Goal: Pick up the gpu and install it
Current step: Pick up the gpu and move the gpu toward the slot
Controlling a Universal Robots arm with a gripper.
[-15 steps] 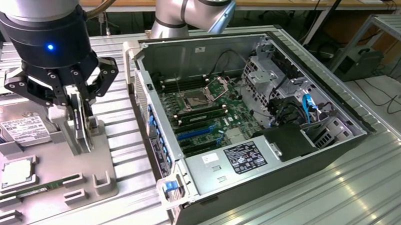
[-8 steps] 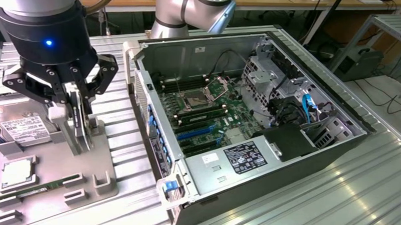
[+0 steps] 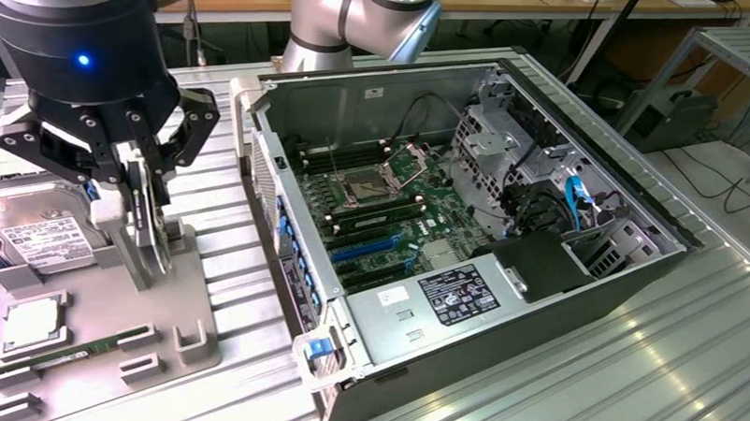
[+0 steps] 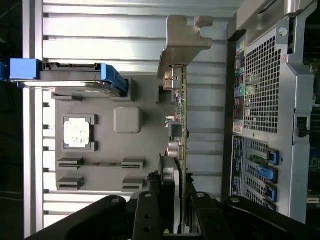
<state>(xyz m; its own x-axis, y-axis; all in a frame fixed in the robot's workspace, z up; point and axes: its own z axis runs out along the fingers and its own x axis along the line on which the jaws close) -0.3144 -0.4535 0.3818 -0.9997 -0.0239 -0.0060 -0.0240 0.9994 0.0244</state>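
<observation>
Grey moulded fixture tray on the ribbed metal table, exterior view: the gpu stands on edge in the tray, at that view's left, well apart from the open computer case. The black gripper hangs directly over the card, its fingers drawn in against both faces, pinching it near the upper edge. Whether the card has left its seat cannot be told. Beside it lie a hard drive, a processor and a memory stick. The motherboard's blue expansion slots are vacant, so installation appears not yet done; only the grasp seems achieved. Wrist view: the gpu runs edge-on from the gripper to its silver bracket, between the hard drive and the case's perforated rear panel.
</observation>
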